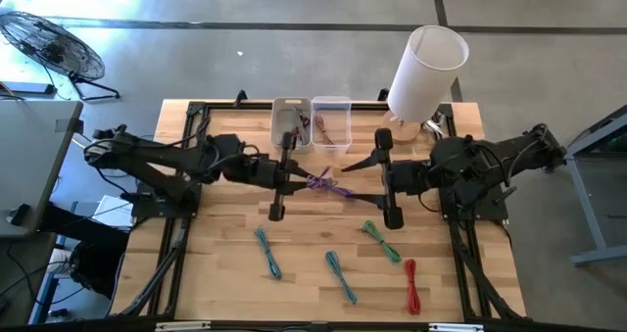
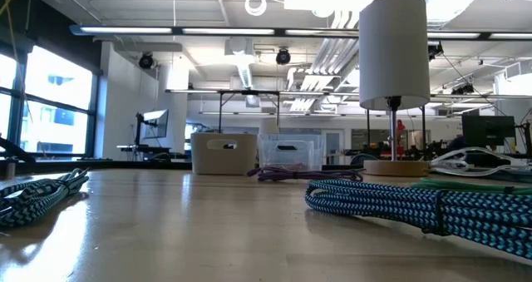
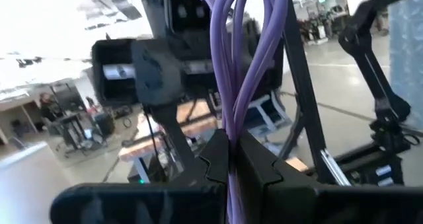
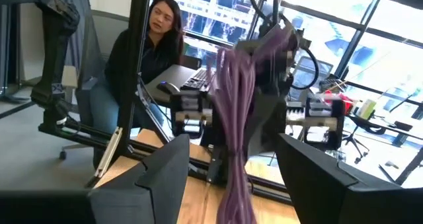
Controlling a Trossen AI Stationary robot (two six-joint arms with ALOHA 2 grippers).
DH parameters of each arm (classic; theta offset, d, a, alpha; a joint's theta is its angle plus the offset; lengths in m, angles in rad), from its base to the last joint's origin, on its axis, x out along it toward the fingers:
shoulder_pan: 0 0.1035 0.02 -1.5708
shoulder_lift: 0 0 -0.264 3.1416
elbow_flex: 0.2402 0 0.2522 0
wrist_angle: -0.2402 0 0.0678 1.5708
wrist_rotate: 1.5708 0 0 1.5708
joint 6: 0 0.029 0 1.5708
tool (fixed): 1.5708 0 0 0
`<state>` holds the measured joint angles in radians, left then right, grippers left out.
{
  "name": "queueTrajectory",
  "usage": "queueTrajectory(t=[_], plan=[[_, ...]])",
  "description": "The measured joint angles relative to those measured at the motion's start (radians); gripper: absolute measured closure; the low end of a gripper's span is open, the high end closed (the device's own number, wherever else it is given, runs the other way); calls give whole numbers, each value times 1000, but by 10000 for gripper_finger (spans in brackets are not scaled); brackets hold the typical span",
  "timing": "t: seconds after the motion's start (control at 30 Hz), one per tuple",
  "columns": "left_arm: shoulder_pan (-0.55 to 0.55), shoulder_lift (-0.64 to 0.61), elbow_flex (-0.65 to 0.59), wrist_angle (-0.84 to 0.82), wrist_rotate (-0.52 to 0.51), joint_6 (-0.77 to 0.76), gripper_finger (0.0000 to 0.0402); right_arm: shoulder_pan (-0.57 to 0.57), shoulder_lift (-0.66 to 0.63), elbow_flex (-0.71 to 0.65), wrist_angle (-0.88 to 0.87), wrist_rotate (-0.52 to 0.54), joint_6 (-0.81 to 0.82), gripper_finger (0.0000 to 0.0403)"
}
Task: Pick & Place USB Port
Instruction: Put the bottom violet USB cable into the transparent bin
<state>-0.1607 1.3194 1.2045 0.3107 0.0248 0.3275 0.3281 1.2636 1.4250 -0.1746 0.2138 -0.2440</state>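
Now I've got the purple cable point(image 1: 326, 184) mid-table, just in front of the two bins, pinched in the left gripper point(image 3: 228, 164); right gripper point(image 1: 384, 179) half open w/ nothing in it.

The light wooden slatted counter point(image 1: 225, 273) carries two small bins side by side at its far edge: the beige plastic bin point(image 1: 291, 124) on the left, the clear plastic bin point(image 1: 331, 122) touching it on the right. To their right stands the white cylindrical lamp point(image 1: 427, 71) on its round wooden base. The coiled purple cable bundle point(image 1: 326, 184) lies mid-counter, in front of the bins, between the two arms. Nearer the front edge lie two teal braided cables point(image 1: 268, 253), a green cable point(image 1: 381, 240) and a red cable point(image 1: 412, 286), left to right.
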Motion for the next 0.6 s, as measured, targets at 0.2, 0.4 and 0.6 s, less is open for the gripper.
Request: queueTrajectory(t=[0.2,0.4,0.6], plan=[[37,11,-1,13,56,-18,397,-30,7,0,0,-31,0,185],[68,23,-1,43,106,-26,397,-63,42,0,0,-78,-1,187],[72,37,-1,41,124,-26,397,-74,47,0,12,-78,-36,187]])
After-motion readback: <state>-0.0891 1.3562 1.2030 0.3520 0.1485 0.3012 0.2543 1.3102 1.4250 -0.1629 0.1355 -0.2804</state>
